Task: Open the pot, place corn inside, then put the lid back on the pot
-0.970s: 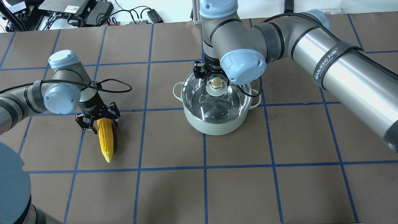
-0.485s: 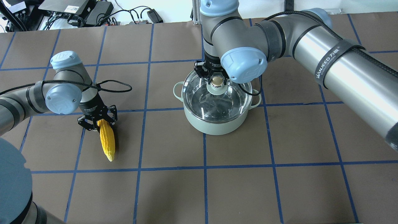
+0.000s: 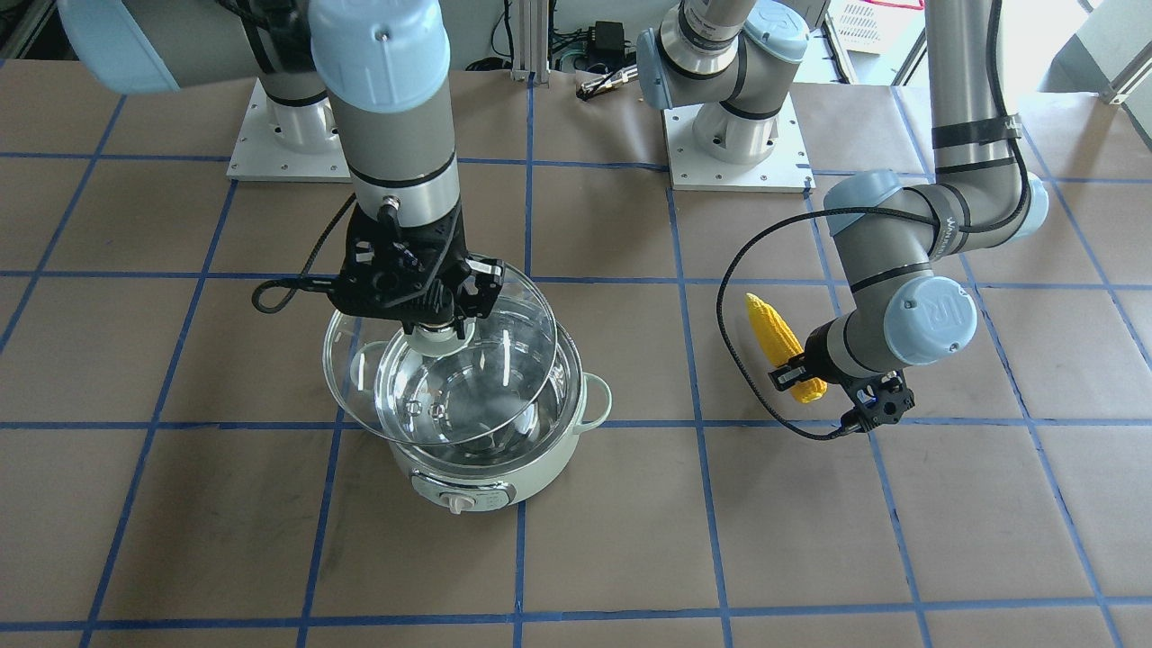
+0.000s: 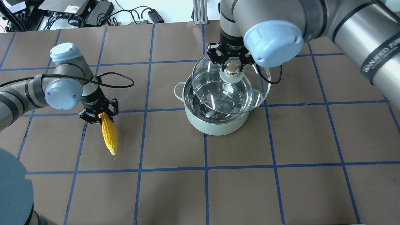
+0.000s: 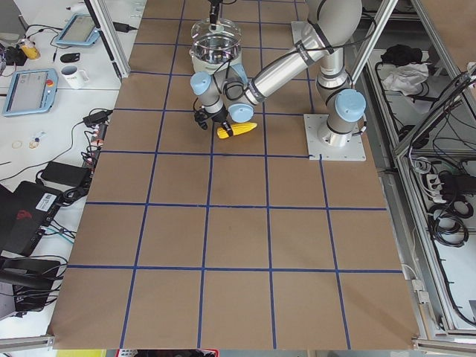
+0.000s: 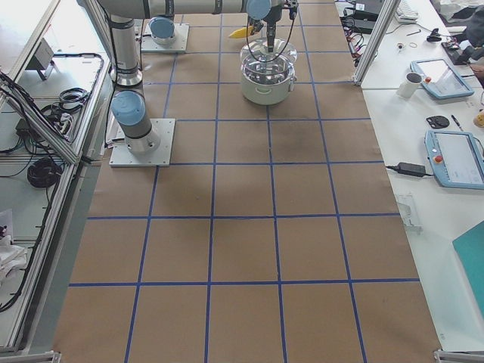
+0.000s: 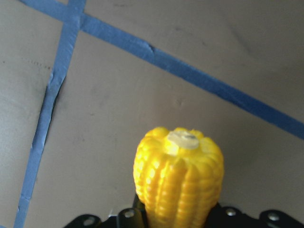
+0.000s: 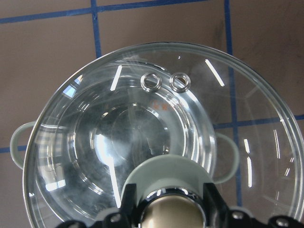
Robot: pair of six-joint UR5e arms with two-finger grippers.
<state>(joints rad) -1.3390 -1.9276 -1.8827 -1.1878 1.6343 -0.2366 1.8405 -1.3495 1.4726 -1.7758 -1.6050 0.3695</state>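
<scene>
The pale mint-green pot (image 4: 215, 125) stands mid-table, its steel inside showing; it also shows in the front view (image 3: 504, 468). My right gripper (image 4: 231, 67) is shut on the gold-beige knob of the clear glass lid (image 4: 231, 90) and holds the lid tilted above the pot, shifted toward the far right rim. The lid shows from above in the right wrist view (image 8: 156, 118). My left gripper (image 4: 101, 116) is shut on the thick end of the yellow corn (image 4: 110, 137), to the pot's left. The corn hangs just off the table, tip toward the table's near side. It shows in the left wrist view (image 7: 178, 180).
The table is brown paper with a blue tape grid (image 4: 206, 168). Cables and black boxes (image 4: 78, 9) lie beyond the far edge. The arms' base plates (image 3: 738, 153) sit at the robot's side. The pot's control knob (image 3: 459, 502) faces away from the robot.
My right gripper has lifted the lid off the pot and carried it up and slightly to the far right. My left gripper has closed on the corn.
</scene>
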